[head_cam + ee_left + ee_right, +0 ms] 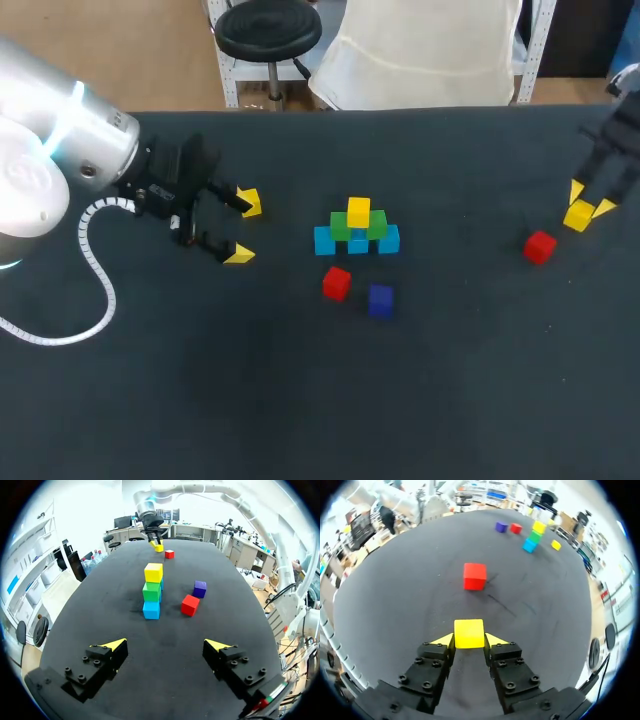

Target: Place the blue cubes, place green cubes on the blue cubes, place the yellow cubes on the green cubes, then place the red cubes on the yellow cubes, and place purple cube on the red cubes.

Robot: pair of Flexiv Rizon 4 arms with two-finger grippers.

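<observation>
**Gripping a yellow cube at the far right; left fingers spread wide, nothing in them**

Right gripper (469, 640): clenched on the held yellow cube (469, 633), one yellow tip on each side face. In the head view the right arm comes in at the upper right corner, with its fingers angled down and toward the middle. The cube (578, 216) sits at their ends, low over the table (300, 400). I cannot tell from the head view whether it touches the cloth.

Just ahead of those fingers is the near red cube (474, 576), flat on the table and clear of the held one. In the head view it (539, 246) lies just inward of the right gripper (586, 205).

Left gripper (165, 645): released, tips far apart, nothing between them. The left arm enters from the left edge with its wrist tilted down. Its fingers (249, 203) point across the table at the stack, and a white coiled cable loops beneath the arm.

The stack (357, 230) is mid-table, straight ahead of the left gripper and well apart from it.
- Bottom: a row of blue cubes (324, 240).
- On them: green cubes (341, 226).
- On top: one stacked yellow cube (153, 572).

Beside the stack, on the side nearer the head camera, the loose red cube (337, 283) and the purple cube (380, 299) sit close together, not touching. Both rest on the table.
</observation>
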